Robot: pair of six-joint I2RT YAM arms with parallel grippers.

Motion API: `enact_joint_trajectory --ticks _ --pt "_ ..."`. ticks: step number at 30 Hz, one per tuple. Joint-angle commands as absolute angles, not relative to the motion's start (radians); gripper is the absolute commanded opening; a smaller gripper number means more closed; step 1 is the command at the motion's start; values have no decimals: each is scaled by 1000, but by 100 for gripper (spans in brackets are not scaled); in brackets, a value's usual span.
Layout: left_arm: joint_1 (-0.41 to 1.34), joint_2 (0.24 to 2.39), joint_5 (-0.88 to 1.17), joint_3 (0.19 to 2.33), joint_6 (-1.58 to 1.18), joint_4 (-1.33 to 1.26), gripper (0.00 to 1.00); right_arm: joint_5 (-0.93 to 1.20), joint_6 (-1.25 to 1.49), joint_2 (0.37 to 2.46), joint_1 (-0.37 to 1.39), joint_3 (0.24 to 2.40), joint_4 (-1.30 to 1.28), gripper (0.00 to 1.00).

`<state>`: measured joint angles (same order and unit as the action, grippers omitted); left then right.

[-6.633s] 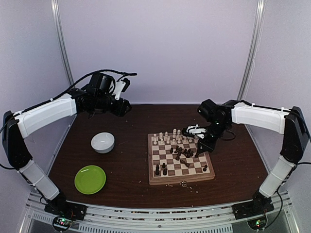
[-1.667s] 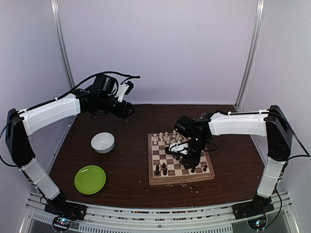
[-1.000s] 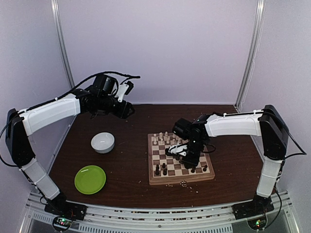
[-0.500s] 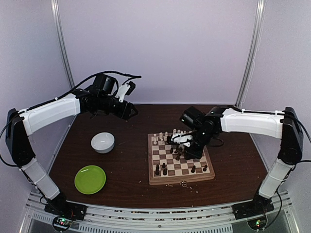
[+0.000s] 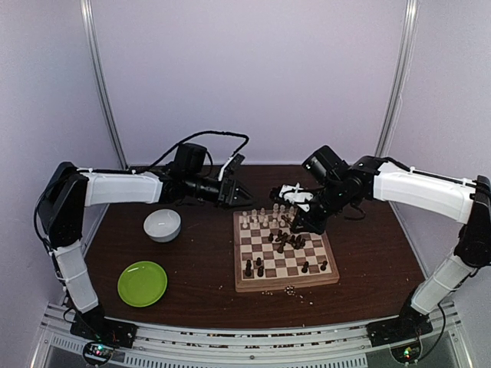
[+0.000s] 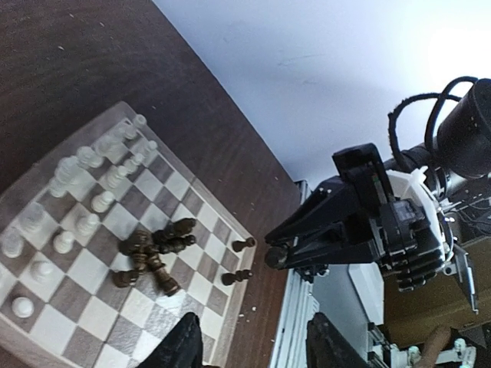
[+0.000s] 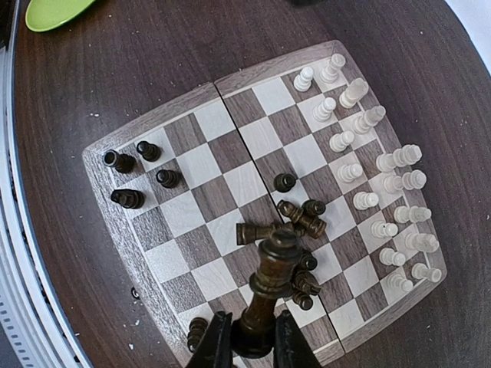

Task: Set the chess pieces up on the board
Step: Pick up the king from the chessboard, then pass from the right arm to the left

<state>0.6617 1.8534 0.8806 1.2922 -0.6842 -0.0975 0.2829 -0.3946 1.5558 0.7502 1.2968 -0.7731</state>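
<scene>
Chessman (image 7: pixel 275 264) in right gripper (image 7: pixel 252 339), dark, above the board (image 7: pixel 201 165).

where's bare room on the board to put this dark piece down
Bare squares of the board lie between the four lone dark pieces and the toppled dark heap. Crowded: that heap and the cream rows along the far edge.

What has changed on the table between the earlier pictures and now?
The right end effector, down in the dark pile mid-board a second ago, has closed on a dark chess piece and lifted it. The left end effector swung from the back left toward the board. The white bowl, green plate and cream pieces stayed put.
</scene>
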Motion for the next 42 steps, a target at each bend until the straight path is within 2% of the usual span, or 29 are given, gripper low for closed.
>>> enact_joint_trajectory --ticks 1,10,27,42 --pt "721 1885 985 1296 -796 -265 47 314 -387 1568 746 1342 -759 10" --pt "794 1973 1004 1297 -876 -340 47 368 -367 1600 747 1377 -773 11" --pt "783 2016 1004 1260 -1050 -549 49 423 -380 1592 759 1352 -790 11" --pt "781 2016 1000 1258 -1046 -548 34 426 -386 1590 767 1350 -792 11"
